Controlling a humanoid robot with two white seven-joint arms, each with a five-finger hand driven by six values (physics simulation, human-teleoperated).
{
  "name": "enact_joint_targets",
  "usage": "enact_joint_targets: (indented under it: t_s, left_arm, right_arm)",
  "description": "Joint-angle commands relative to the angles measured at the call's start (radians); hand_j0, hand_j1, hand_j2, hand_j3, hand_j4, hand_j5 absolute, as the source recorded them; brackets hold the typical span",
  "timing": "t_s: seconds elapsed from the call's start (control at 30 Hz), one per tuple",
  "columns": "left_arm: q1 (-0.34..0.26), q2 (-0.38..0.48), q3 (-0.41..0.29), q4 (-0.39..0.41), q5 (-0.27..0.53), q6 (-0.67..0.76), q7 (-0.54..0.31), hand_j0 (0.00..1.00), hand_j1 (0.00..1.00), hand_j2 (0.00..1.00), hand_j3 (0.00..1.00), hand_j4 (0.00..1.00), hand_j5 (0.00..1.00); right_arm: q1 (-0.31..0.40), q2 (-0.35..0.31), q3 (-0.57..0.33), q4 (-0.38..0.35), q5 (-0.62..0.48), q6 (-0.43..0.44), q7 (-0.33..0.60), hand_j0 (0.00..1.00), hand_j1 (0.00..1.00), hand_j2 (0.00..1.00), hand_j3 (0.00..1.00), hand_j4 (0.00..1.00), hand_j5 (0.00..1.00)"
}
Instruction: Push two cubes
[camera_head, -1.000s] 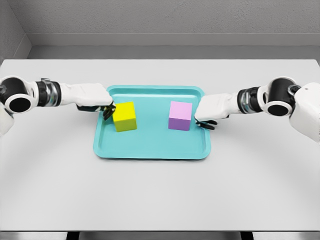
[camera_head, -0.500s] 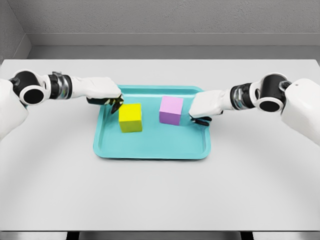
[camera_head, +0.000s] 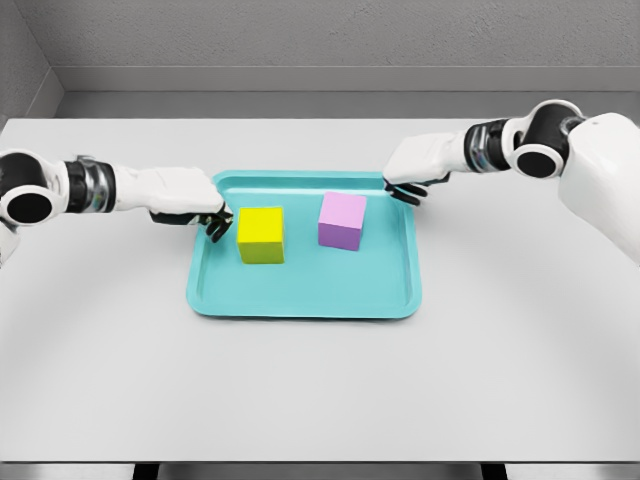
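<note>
A yellow cube (camera_head: 261, 235) and a purple cube (camera_head: 342, 221) sit side by side on a teal tray (camera_head: 300, 295), a small gap between them. My left hand (camera_head: 205, 215) is at the tray's left rim, just left of the yellow cube, its dark fingertips curled and holding nothing. My right hand (camera_head: 410, 187) hovers over the tray's far right corner, up and right of the purple cube and apart from it, fingers curled with nothing in them.
The tray lies in the middle of a wide white table (camera_head: 320, 390). A grey wall runs behind the table's far edge.
The right hand has pulled back and up from the purple cube to the tray's far right corner. The left hand has drawn slightly left, off the yellow cube. The cubes sit closer together than a second ago.
</note>
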Motion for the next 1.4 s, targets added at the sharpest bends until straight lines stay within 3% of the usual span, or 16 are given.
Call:
enact_joint_targets:
  t_s: [0.0, 0.37, 0.53, 0.67, 0.93, 0.97, 1.03, 1.1, 1.13, 1.23, 1.27, 1.3, 1.33, 1.37]
  left_arm:
    - [0.000, 0.004, -0.023, -0.044, 0.005, 0.003, 0.000, 0.29, 0.29, 0.29, 0.29, 0.29, 0.29]
    - [0.005, 0.043, -0.023, -0.020, -0.003, 0.003, 0.000, 0.30, 0.30, 0.30, 0.30, 0.30, 0.30]
    - [0.008, 0.018, -0.026, -0.011, -0.006, 0.003, 0.000, 0.30, 0.30, 0.30, 0.30, 0.30, 0.30]
    - [0.005, -0.039, -0.029, 0.058, -0.017, 0.003, 0.000, 0.30, 0.30, 0.30, 0.30, 0.30, 0.30]
    - [0.006, -0.049, -0.029, 0.061, -0.018, 0.003, 0.000, 0.29, 0.29, 0.29, 0.29, 0.29, 0.29]
    - [0.006, -0.049, -0.029, 0.063, -0.018, 0.003, 0.000, 0.29, 0.29, 0.29, 0.29, 0.29, 0.29]
    - [0.003, -0.049, -0.029, 0.083, -0.018, 0.003, 0.000, 0.29, 0.29, 0.29, 0.29, 0.29, 0.29]
    - [0.002, -0.049, -0.027, 0.084, -0.018, 0.003, 0.000, 0.29, 0.29, 0.29, 0.29, 0.29, 0.29]
    - [0.002, -0.049, -0.027, 0.084, -0.018, 0.003, 0.000, 0.29, 0.29, 0.29, 0.29, 0.29, 0.29]
    - [-0.008, -0.040, -0.026, 0.086, -0.015, 0.003, 0.000, 0.29, 0.29, 0.29, 0.29, 0.29, 0.29]
    - [-0.021, -0.002, -0.018, 0.086, -0.006, 0.003, 0.000, 0.30, 0.30, 0.30, 0.30, 0.30, 0.30]
    - [-0.037, 0.062, -0.015, 0.083, 0.028, 0.003, 0.000, 0.30, 0.30, 0.30, 0.30, 0.30, 0.30]
    - [-0.051, 0.124, -0.005, 0.083, 0.057, 0.003, 0.000, 0.30, 0.30, 0.30, 0.30, 0.30, 0.30]
    - [-0.052, 0.156, 0.012, 0.086, 0.069, 0.003, 0.000, 0.31, 0.31, 0.31, 0.31, 0.31, 0.31]
  right_arm:
    - [0.000, 0.028, 0.000, 0.024, -0.002, 0.002, 0.000, 0.00, 0.00, 0.00, 0.00, 0.00, 0.00]
    - [0.000, 0.075, 0.027, 0.020, -0.002, 0.002, 0.000, 0.00, 0.00, 0.00, 0.00, 0.00, 0.00]
    - [0.000, 0.092, 0.027, 0.018, -0.002, 0.002, 0.000, 0.00, 0.00, 0.00, 0.00, 0.00, 0.00]
    - [0.002, 0.095, 0.037, 0.010, -0.002, 0.002, 0.000, 0.00, 0.00, 0.00, 0.00, 0.00, 0.00]
    - [0.006, 0.092, 0.067, -0.091, -0.004, 0.002, 0.000, 0.00, 0.00, 0.00, 0.00, 0.00, 0.00]
    - [0.005, 0.089, 0.040, -0.080, -0.016, 0.002, 0.000, 0.00, 0.00, 0.00, 0.00, 0.00, 0.00]
    - [0.014, 0.056, -0.098, -0.049, -0.018, 0.002, 0.000, 0.00, 0.00, 0.00, 0.00, 0.00, 0.00]
    - [0.018, 0.026, -0.160, -0.033, -0.019, 0.002, 0.000, 0.07, 0.07, 0.07, 0.07, 0.07, 0.07]
    - [0.023, 0.019, -0.190, -0.031, -0.019, 0.002, 0.000, 0.19, 0.19, 0.19, 0.19, 0.19, 0.19]
    - [0.032, -0.033, -0.239, -0.034, -0.024, 0.002, 0.000, 0.31, 0.31, 0.31, 0.31, 0.31, 0.31]
    - [0.041, -0.069, -0.250, -0.040, -0.053, 0.002, 0.000, 0.40, 0.40, 0.40, 0.40, 0.40, 0.40]
    - [0.049, -0.105, -0.276, -0.040, -0.120, 0.002, 0.000, 0.51, 0.51, 0.51, 0.51, 0.51, 0.51]
    - [0.064, -0.153, -0.299, -0.040, -0.199, 0.002, 0.000, 0.81, 0.81, 0.81, 0.81, 0.81, 0.81]
    - [0.078, -0.193, -0.309, -0.040, -0.231, 0.002, 0.000, 1.00, 1.00, 1.00, 1.00, 1.00, 1.00]
